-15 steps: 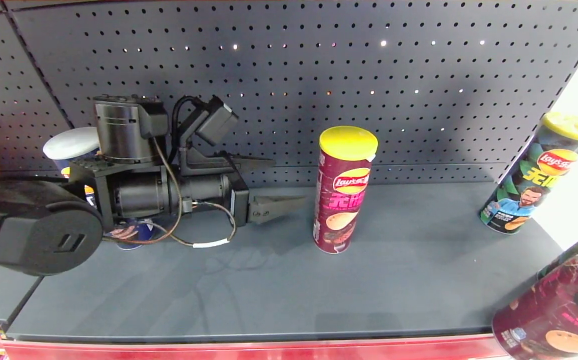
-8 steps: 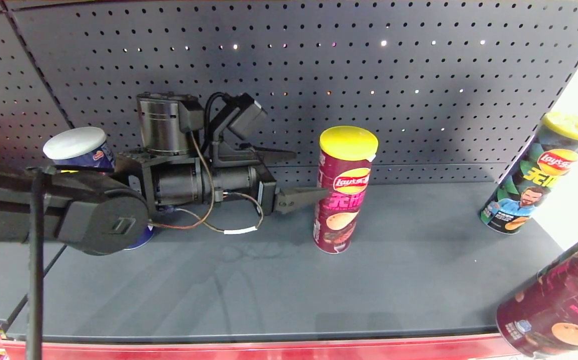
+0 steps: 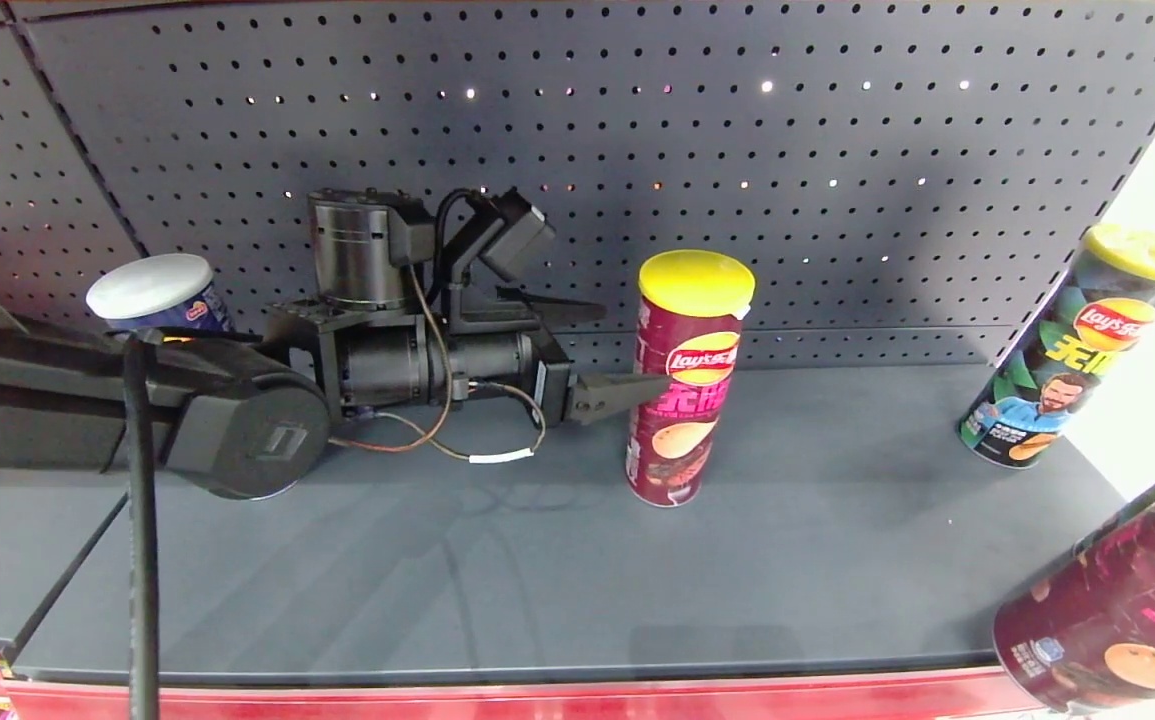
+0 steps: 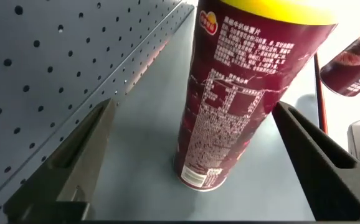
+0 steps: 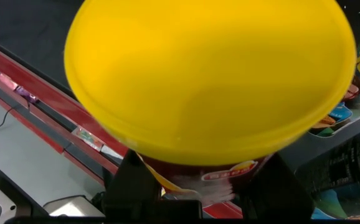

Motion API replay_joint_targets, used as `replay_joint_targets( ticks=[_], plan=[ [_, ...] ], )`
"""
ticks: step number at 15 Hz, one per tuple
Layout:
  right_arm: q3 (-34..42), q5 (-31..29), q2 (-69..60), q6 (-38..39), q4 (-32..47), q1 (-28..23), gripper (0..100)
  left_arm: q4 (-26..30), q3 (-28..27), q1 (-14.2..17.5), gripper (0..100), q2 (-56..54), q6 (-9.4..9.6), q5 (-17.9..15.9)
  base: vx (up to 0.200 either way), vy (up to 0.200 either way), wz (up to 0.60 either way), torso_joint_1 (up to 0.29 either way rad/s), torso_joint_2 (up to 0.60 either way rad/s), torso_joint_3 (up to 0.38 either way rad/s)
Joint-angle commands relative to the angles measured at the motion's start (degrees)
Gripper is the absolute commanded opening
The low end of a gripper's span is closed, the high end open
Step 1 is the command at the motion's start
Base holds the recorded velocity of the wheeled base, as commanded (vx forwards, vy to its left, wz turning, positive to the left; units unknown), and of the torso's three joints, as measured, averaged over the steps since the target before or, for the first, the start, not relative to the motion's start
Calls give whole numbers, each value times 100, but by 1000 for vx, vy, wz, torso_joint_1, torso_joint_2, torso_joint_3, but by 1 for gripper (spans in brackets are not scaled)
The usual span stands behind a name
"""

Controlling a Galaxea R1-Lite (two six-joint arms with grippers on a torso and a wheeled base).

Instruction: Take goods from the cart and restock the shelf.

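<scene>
My left gripper stands wide, one finger on each side of the maroon can. In the head view the near finger crosses the can's left side at mid-height; in the left wrist view bare shelf shows between each finger and the can. That can stands upright at the middle of the head view, on the grey shelf, just in front of the pegboard.

The shelf also carries a blue can with a white lid at centre left, behind my arm, and a green can with a yellow lid at far right.

The maroon can is a tall tube with a yellow lid and small print down its side. My right gripper clasps a second maroon can, tilted, at lower right of the head view.
</scene>
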Motion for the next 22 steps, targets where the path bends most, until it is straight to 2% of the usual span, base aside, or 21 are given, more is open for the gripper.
replay_joint_targets(
  ticks=[1, 17, 22],
  plan=[
    [2, -28, -4, -3, 0, 4, 0, -5, -106, -31, 100, 90, 1, 6, 0, 0, 0, 0, 0, 0],
    [73, -107, -118, -3, 0, 4, 0, 4, -511, -524, 100, 477, -8, 138, 0, 0, 0, 0, 0, 0],
    [90, -107, -118, -3, 0, 4, 0, -22, -511, -550, 100, 564, 10, 155, 0, 0, 0, 0, 0, 0]
  ],
)
